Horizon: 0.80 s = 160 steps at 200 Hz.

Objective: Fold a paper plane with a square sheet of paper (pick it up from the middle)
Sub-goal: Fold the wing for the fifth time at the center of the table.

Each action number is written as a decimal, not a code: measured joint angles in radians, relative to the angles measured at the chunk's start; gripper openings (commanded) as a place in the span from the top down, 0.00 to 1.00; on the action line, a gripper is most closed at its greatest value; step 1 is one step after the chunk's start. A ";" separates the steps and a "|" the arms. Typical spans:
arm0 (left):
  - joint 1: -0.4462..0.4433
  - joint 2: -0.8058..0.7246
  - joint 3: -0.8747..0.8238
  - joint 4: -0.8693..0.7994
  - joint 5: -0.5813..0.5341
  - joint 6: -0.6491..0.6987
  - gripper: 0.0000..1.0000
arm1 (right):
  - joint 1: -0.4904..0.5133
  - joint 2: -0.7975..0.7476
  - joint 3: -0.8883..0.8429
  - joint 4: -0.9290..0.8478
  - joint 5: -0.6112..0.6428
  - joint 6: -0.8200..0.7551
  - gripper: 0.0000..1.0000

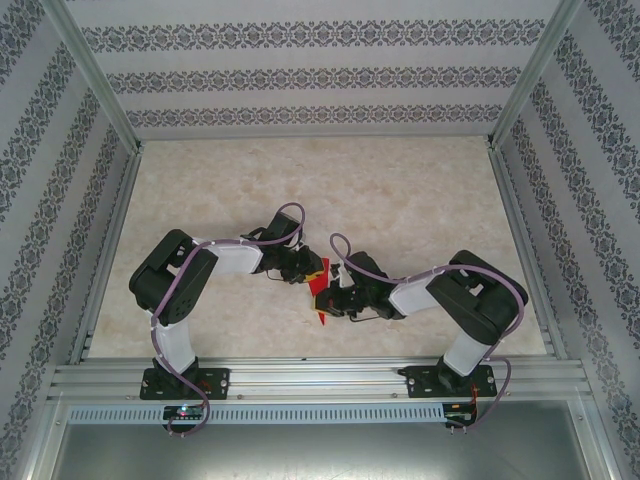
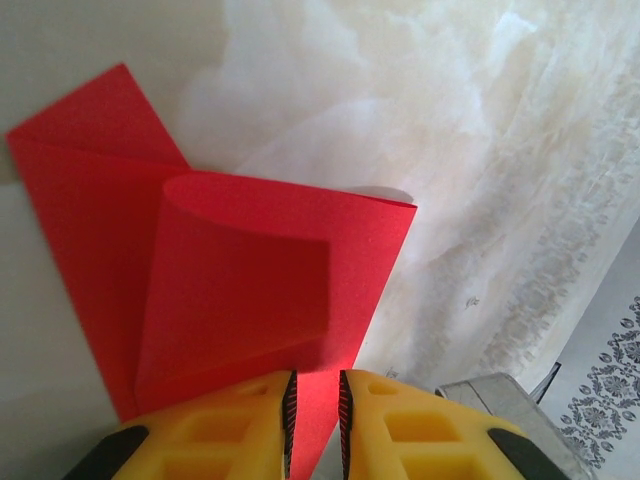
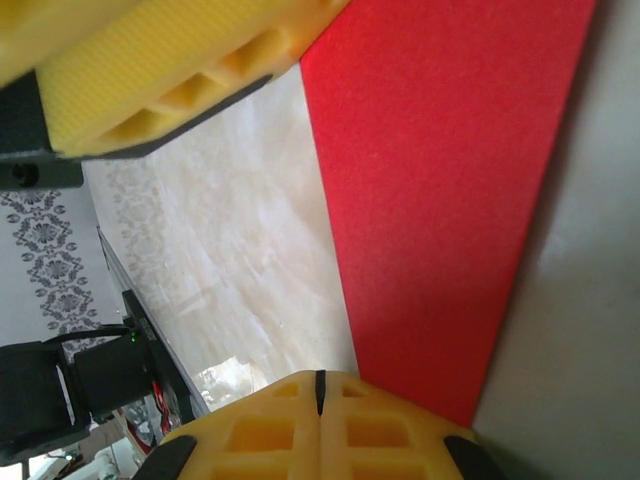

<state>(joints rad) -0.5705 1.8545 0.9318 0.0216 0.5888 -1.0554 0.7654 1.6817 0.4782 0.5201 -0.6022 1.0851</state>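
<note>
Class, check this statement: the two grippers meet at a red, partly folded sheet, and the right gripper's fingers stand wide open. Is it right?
Not quite. The right gripper is shut: the right wrist view shows its yellow fingertips pressed together, no gap. The rest stands: it and the left gripper meet at the red, partly folded sheet.

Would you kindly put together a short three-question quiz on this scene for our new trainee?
1. True or false: the red paper lies completely flat and unfolded on the table.
2. Which arm's jaws are fully shut, with no gap? A left, B right.
3. What sits between the left arm's jaws?
Key: 1 false, a flap curls over; 2 B; 3 the red paper.
</note>
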 measured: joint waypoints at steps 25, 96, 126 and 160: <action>0.000 0.000 0.000 -0.001 0.002 0.000 0.77 | 0.025 -0.066 -0.016 -0.059 0.011 -0.015 0.98; 0.000 0.000 0.000 -0.001 0.002 -0.001 0.77 | 0.062 -0.064 -0.014 -0.134 0.008 -0.053 0.99; 0.000 0.000 0.000 -0.003 0.003 -0.001 0.77 | 0.085 -0.059 0.015 -0.175 0.030 -0.077 0.99; 0.000 0.000 0.000 -0.004 0.005 -0.004 0.78 | 0.090 -0.103 0.019 -0.250 0.057 -0.095 1.00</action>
<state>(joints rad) -0.5705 1.8545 0.9318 0.0177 0.5941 -1.0595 0.8558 1.5787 0.4976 0.2703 -0.5449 0.9905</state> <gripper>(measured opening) 0.225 0.059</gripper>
